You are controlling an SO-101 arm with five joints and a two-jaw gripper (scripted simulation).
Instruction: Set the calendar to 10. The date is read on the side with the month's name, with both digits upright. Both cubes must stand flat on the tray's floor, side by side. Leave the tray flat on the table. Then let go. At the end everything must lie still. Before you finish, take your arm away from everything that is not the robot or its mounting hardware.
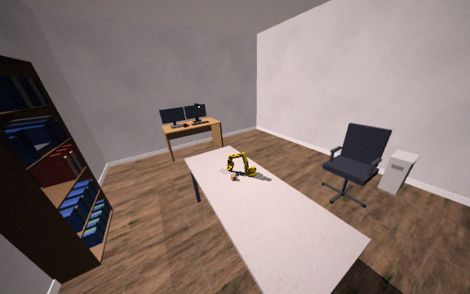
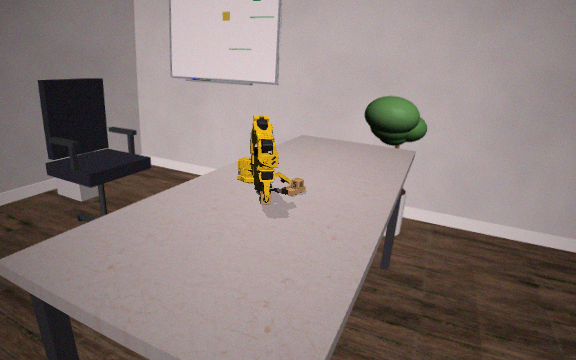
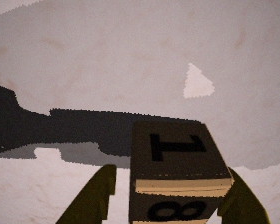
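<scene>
Tool partly closed, its fingers on either side of a number cube marked 1 and 8, the right-hand finger in the wrist view appearing to meet it; whether the cube is gripped cannot be told. Beside the arm, the tray with another cube stands on the bench, nearer its far end in the top view than its near corners.

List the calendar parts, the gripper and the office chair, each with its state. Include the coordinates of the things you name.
Gripper [image 1: 229, 171] [image 2: 266, 198] [image 3: 173, 172]: fingers astride the loose cube; grip unclear.
Loose cube [image 2: 263, 201] [image 3: 166, 185]: outside the tray, 1 and 8 showing.
Tray [image 1: 235, 180] [image 2: 292, 192]: on the table, holding one cube.
Tray cube [image 1: 233, 176] [image 2: 297, 183]: in the tray.
Office chair [image 1: 367, 140] [image 2: 75, 115]: unoccupied.
</scene>
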